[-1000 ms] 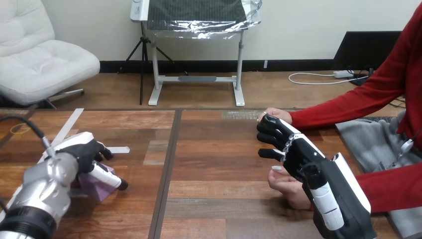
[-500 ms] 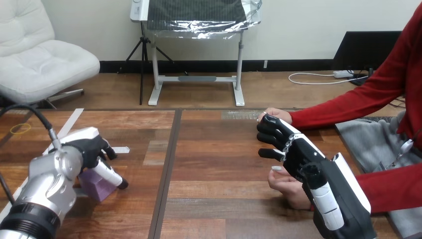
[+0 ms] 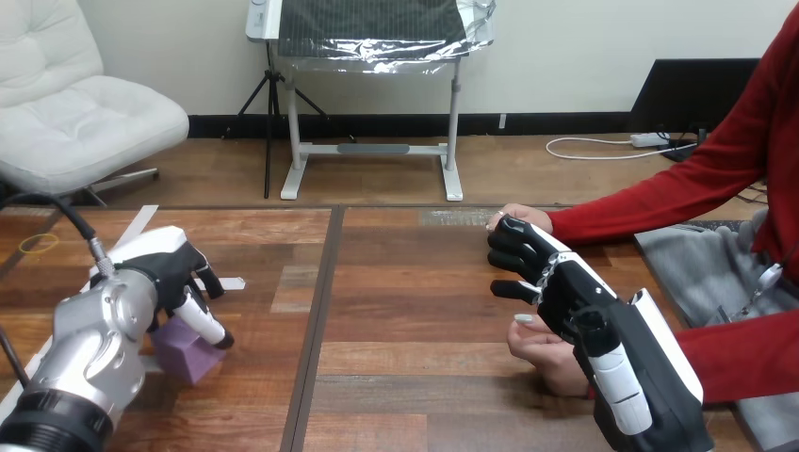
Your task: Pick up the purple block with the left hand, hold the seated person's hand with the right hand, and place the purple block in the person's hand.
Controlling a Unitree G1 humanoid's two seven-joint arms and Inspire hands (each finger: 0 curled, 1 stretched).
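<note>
1. The purple block point(image 3: 179, 353) is half hidden. The left robot hand point(image 3: 170, 268) sits over its top and far side, so only its near faces show. It rests on the surface point(image 3: 405, 311) at about 8 o'clock in the head view.
2. The left robot hand bears on the block from above, at the block's 12 o'clock. I cannot tell whether it grips the block or only touches it.
3. The left silver forearm runs off the bottom edge at 7 o'clock.
4. The right robot hand point(image 3: 556, 282) is at about 4 o'clock, and its arm is cut by the bottom edge. It covers much of both of the person's hands.
5. The person's upper hand point(image 3: 524, 216) peeks out past the tip of the right robot hand, at that hand's 11 o'clock. Its fingers and back can be seen.
6. The person's lower hand point(image 3: 542, 353) lies on the surface under the right robot hand, at its 6 o'clock. Its thumb and part of its palm show.
7. The right robot hand clasps neither of the person's hands. I cannot tell whether it touches either of them or stays clear of both.
8. A grey cloth point(image 3: 702, 273) at 3 o'clock is cut off by the right edge and partly covered by a red sleeve.
9. Counts: one purple block, two robot hands, two hands of the person, one grey cloth and three strips of white tape. The long strip point(image 3: 127, 240) and the two short strips point(image 3: 229, 282) lie around 9 o'clock.
</note>
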